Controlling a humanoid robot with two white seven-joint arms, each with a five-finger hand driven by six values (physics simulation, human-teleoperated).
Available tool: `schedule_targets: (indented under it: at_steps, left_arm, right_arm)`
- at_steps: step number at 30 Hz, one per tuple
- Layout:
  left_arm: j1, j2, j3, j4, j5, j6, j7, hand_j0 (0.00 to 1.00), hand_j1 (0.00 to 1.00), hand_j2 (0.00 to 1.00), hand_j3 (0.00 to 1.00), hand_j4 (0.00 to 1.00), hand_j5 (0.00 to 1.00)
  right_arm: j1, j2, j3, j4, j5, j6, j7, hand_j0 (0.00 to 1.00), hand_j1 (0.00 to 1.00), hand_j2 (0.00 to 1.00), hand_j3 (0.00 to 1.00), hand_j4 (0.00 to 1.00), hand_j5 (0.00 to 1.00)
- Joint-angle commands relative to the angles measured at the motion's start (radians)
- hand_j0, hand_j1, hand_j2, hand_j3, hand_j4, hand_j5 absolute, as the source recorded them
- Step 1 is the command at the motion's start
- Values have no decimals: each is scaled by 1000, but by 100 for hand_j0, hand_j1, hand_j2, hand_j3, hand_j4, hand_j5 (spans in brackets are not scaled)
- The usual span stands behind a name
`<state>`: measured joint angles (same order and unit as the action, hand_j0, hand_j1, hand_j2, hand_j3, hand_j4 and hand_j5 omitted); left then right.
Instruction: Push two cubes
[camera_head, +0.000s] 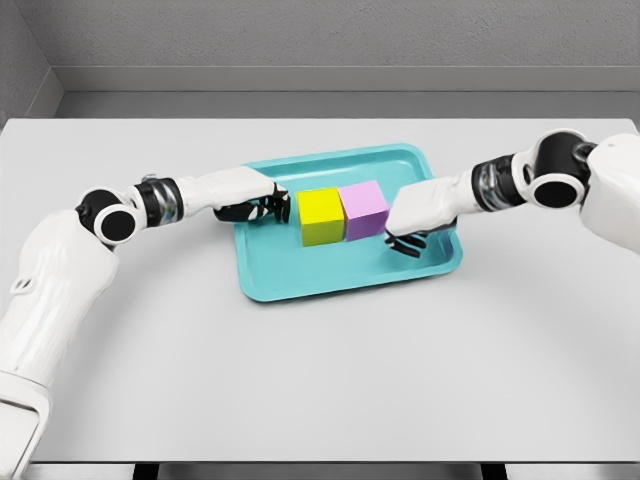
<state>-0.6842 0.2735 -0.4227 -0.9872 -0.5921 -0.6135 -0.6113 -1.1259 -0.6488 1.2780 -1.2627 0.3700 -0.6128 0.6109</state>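
Observation:
A yellow cube and a pink cube stand side by side, touching, in the middle of a teal tray. My left hand is over the tray's left part, its dark fingers curled just left of the yellow cube, a small gap between them. My right hand reaches in from the right, palm down, fingers curled beside the pink cube's right face. Neither hand holds anything.
The tray lies on a pale grey table with its raised rim all around. A grey wall runs behind the table's far edge.

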Motion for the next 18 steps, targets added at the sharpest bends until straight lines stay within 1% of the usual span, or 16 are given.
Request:
schedule_targets:
  at_steps: [1, 4, 5, 7, 8, 10, 11, 12, 14, 18]
  left_arm:
    - [0, 0, -1, -13, 9, 3, 0, 41, 41, 41, 41, 41, 41]
    - [2, 1, -2, -14, 11, 3, 0, 41, 41, 41, 41, 41, 41]
    - [6, 1, -2, -14, 9, 3, 0, 41, 41, 41, 41, 41, 41]
    - [6, 0, -1, -14, 11, 3, 0, 41, 41, 41, 41, 41, 41]
    - [6, 0, -2, -14, 11, 3, 0, 41, 41, 41, 41, 41, 41]
    - [9, 1, -2, -22, 12, 3, 0, 41, 41, 41, 41, 41, 41]
    - [17, 4, -2, -42, 15, 3, 0, 41, 41, 41, 41, 41, 41]
    - [18, 10, -2, -44, 15, 3, 0, 41, 41, 41, 41, 41, 41]
    - [34, 32, -4, -93, 60, 3, 0, 41, 41, 41, 41, 41, 41]
    - [34, 33, -5, -97, 63, 3, 0, 41, 41, 41, 41, 41, 41]
  right_arm:
    - [0, -28, -46, 6, -3, 2, 0, 14, 14, 14, 14, 14, 14]
    - [0, -48, -97, 29, -3, 2, 0, 14, 14, 14, 14, 14, 14]
    - [-2, -49, -103, 52, -3, 2, 0, 14, 14, 14, 14, 14, 14]
    - [-8, -40, -104, 134, -3, 2, 0, 14, 14, 14, 14, 14, 14]
    - [-15, -37, -104, 163, -2, 2, 0, 14, 14, 14, 14, 14, 14]
    - [-15, -9, -103, 216, 1, 2, 0, 14, 14, 14, 14, 14, 14]
    - [-15, 12, -103, 244, 29, 2, 0, 14, 14, 14, 14, 14, 14]
    - [-17, 35, -103, 267, 38, 2, 0, 14, 14, 14, 14, 14, 14]
    - [-23, 72, -100, 302, 59, 2, 0, 14, 14, 14, 14, 14, 14]
    - [-23, 84, -94, 307, 59, 2, 0, 14, 14, 14, 14, 14, 14]
